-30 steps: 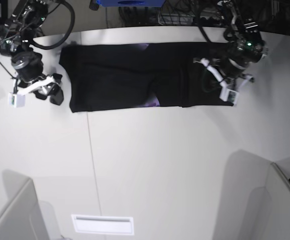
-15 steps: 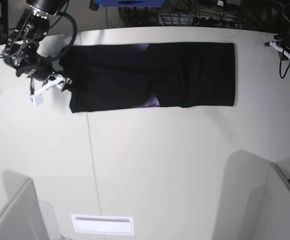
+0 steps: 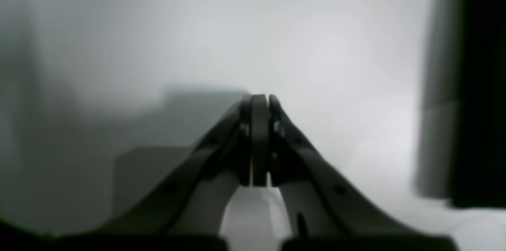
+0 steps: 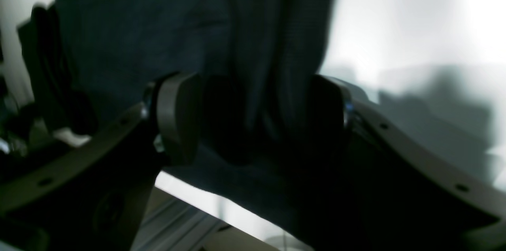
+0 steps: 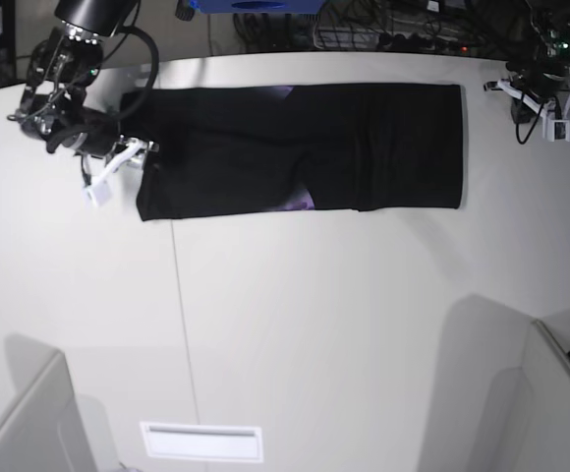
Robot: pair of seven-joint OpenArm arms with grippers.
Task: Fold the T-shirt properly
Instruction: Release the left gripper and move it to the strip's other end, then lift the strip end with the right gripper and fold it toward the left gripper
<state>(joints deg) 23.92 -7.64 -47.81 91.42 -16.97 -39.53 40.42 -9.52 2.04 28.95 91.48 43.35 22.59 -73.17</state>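
T-shirt (image 4: 253,45) between spread right claw (image 4: 253,116) pads

Both wrist views are dim and blurred, their near fingers (image 3: 259,140) soft, while the base view is bright, even, with soft shadows on the tabletop (image 5: 314,324).

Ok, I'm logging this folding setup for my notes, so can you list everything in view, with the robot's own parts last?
T-shirt: one, black with a bit of purple showing at a fold, folded into a long band along the far side of the table.
Table: one, white, under everything.
Slot plate: one, white, near edge of the table.
Cables: several, dark, behind the far edge.
Right claw: one, dark, open, jaws either side of the shirt's end.
Left claw: one, dark, shut, empty, off the shirt's other end.
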